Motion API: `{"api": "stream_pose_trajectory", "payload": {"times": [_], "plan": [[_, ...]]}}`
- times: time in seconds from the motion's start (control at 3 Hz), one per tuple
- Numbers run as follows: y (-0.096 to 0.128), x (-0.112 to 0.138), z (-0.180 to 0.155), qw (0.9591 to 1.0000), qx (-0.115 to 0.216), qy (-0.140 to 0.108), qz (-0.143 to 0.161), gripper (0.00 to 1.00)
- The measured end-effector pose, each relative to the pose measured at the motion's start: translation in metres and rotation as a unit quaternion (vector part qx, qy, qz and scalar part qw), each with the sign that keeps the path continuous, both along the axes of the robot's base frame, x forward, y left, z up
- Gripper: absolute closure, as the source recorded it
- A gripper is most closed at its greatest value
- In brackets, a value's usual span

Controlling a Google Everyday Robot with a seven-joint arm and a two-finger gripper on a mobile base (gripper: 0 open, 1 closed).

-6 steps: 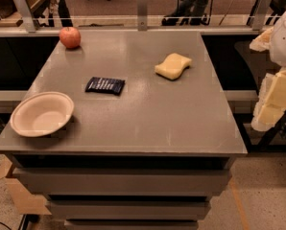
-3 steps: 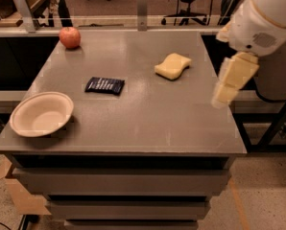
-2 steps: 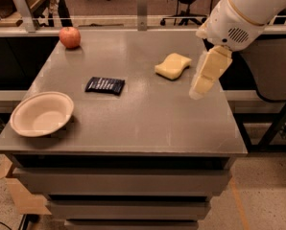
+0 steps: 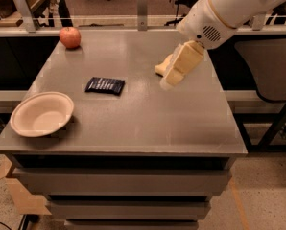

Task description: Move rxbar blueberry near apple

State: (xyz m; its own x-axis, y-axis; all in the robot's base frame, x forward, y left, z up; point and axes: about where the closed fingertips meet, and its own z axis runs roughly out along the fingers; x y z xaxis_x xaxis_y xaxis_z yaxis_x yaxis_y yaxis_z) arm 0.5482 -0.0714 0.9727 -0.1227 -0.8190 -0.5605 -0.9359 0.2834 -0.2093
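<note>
The rxbar blueberry (image 4: 105,85), a flat dark navy wrapper with pale lettering, lies left of the middle of the grey table (image 4: 133,114). The red apple (image 4: 70,37) stands at the far left corner, well apart from the bar. My gripper (image 4: 171,78), cream-coloured on a white arm coming from the upper right, hangs above the table right of the bar, about a bar's length and a half away. It hides most of the yellow sponge (image 4: 161,68).
A pale round bowl (image 4: 41,114) sits at the near left corner of the table. A rail with metal posts (image 4: 142,4) runs behind the far edge. A cardboard box (image 4: 19,195) stands on the floor at the lower left.
My arm has swung in from the right edge of the table toward the middle, now covering the sponge. The bar, the apple and the bowl have not moved.
</note>
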Motion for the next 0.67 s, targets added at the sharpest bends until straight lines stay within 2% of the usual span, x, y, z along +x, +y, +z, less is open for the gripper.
{"api": "stream_pose_trajectory", "payload": {"times": [0.33,0.67], "plan": [[0.0,-0.001,0.0,1.0,-0.001,0.001,0.001,0.0],[0.031,0.02,-0.021,0.9995,0.011,0.014,0.025,0.0]]}}
